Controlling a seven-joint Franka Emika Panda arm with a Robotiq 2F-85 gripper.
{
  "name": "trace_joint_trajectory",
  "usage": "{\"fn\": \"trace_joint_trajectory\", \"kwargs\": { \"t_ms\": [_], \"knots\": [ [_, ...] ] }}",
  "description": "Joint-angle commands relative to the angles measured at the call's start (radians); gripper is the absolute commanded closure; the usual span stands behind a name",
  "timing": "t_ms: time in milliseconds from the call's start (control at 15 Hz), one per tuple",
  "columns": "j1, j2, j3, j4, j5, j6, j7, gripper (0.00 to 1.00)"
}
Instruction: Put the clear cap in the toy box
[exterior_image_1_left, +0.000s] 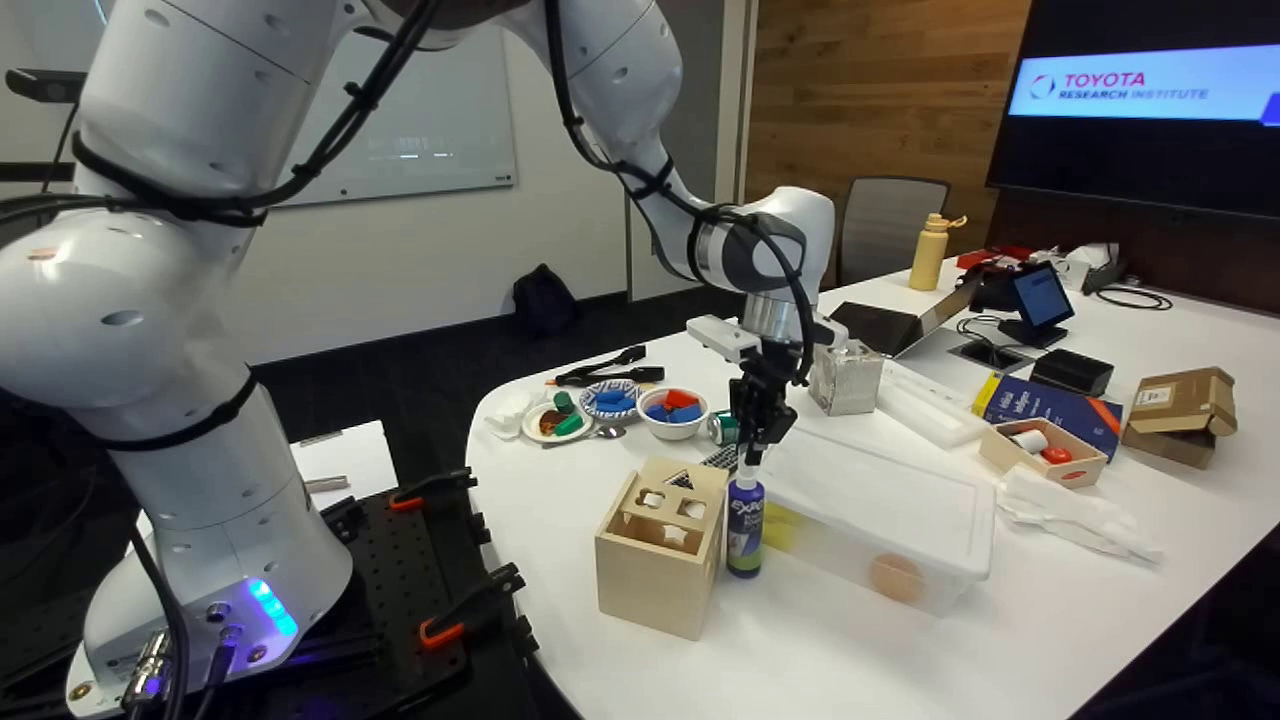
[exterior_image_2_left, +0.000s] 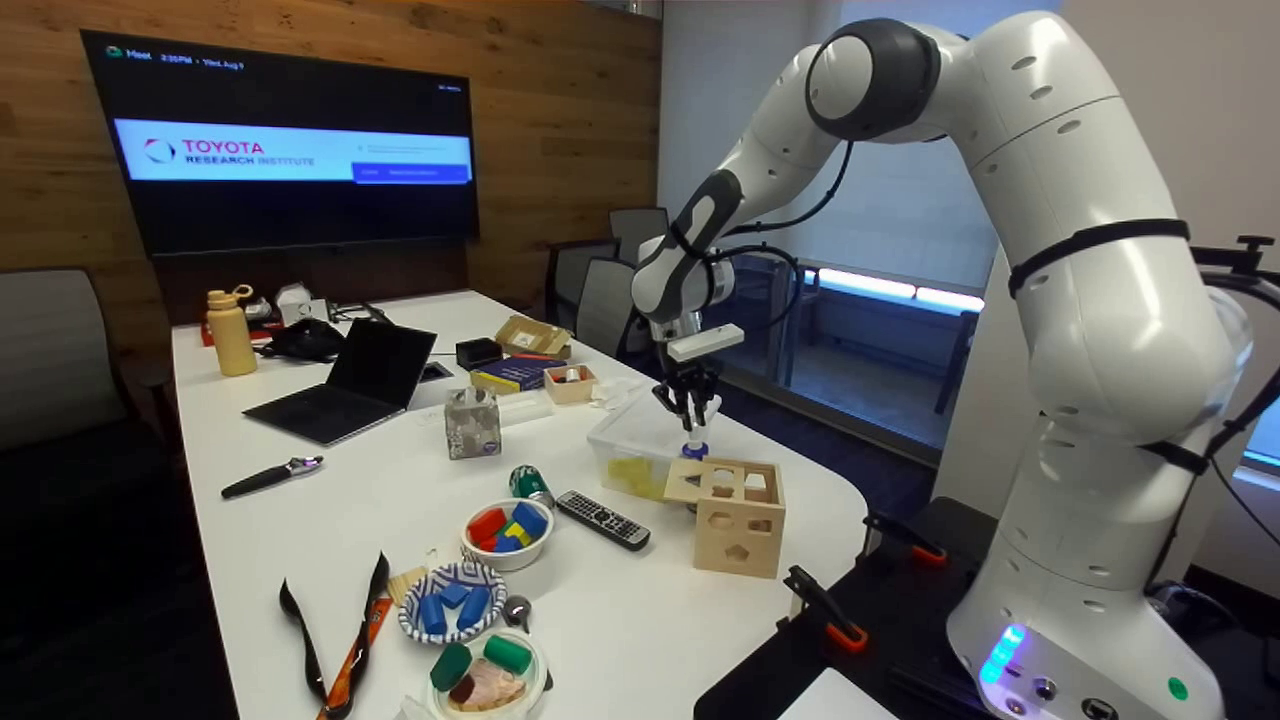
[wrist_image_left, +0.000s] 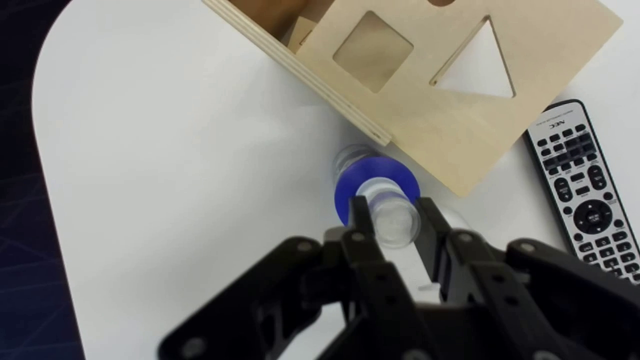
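Observation:
The clear cap (wrist_image_left: 397, 225) sits on top of a purple spray bottle (exterior_image_1_left: 745, 530), which stands upright on the table. The cap is between my two fingers in the wrist view, and my gripper (wrist_image_left: 392, 202) appears shut on it. The gripper also shows above the bottle in both exterior views (exterior_image_1_left: 757, 445) (exterior_image_2_left: 692, 412). The pale wooden toy box (exterior_image_1_left: 655, 585) with shape cut-outs stands right beside the bottle (exterior_image_2_left: 740, 545). Its top board is shifted to one side, leaving an opening; the board's edge (wrist_image_left: 430, 130) is near the bottle in the wrist view.
A large clear plastic container (exterior_image_1_left: 880, 500) stands right behind the bottle. A remote (wrist_image_left: 592, 200) lies near the box. Bowls of coloured blocks (exterior_image_2_left: 507, 540) (exterior_image_2_left: 453, 605), a plate (exterior_image_2_left: 490, 680), a green can (exterior_image_2_left: 530, 484) and a tissue box (exterior_image_2_left: 472, 425) stand on the table.

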Motion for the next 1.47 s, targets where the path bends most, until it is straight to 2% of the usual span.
{"fn": "trace_joint_trajectory", "kwargs": {
  "t_ms": [0,467,533,600,667,1000,1400],
  "knots": [
    [-0.001,0.007,-0.006,-0.009,0.008,0.015,-0.018,0.93],
    [-0.009,0.021,-0.029,-0.011,0.004,0.018,-0.01,0.93],
    [-0.01,0.018,-0.031,-0.012,0.004,0.019,-0.012,0.48],
    [-0.01,0.015,-0.032,-0.012,0.005,0.018,-0.012,0.47],
    [-0.011,0.014,-0.033,-0.012,0.005,0.018,-0.011,0.42],
    [-0.019,-0.033,-0.036,-0.032,0.005,0.008,-0.02,0.03],
    [-0.027,-0.213,-0.04,-0.134,-0.008,-0.009,-0.07,0.0]
  ]
}}
